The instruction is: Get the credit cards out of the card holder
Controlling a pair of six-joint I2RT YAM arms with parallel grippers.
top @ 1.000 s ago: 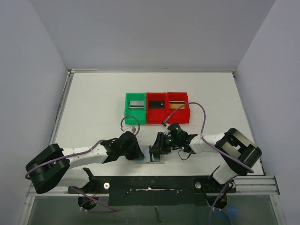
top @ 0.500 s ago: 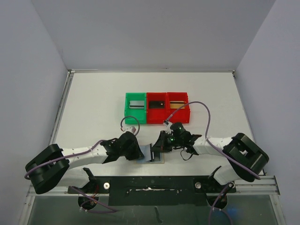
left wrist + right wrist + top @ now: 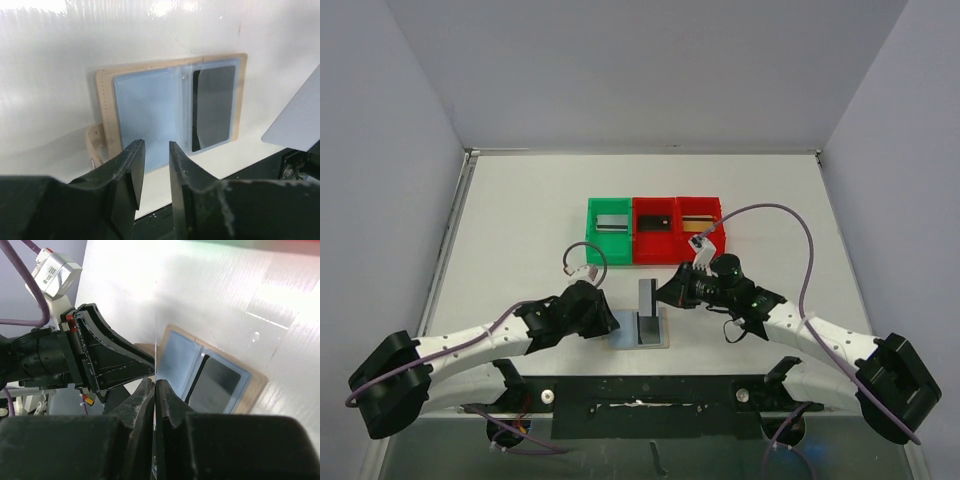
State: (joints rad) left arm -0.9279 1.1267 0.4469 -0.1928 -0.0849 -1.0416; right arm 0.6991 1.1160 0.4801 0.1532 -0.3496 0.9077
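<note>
The card holder lies open near the table's front edge, tan rim round light-blue pockets. One dark credit card sits in its right pocket. My right gripper is shut on a silver-grey credit card, held on edge above the holder and seen as a thin line in the right wrist view. That card's corner shows at the right of the left wrist view. My left gripper hovers at the holder's near-left edge, jaws slightly open, nothing between them.
Behind the holder stand a green bin with a silver card, a red bin with a black card and a second red bin with a gold card. A black rail runs along the table's near edge.
The right gripper has shut on the silver-grey card and drawn it up and back out of the holder. The left jaws have parted slightly and the holder lies flat.
</note>
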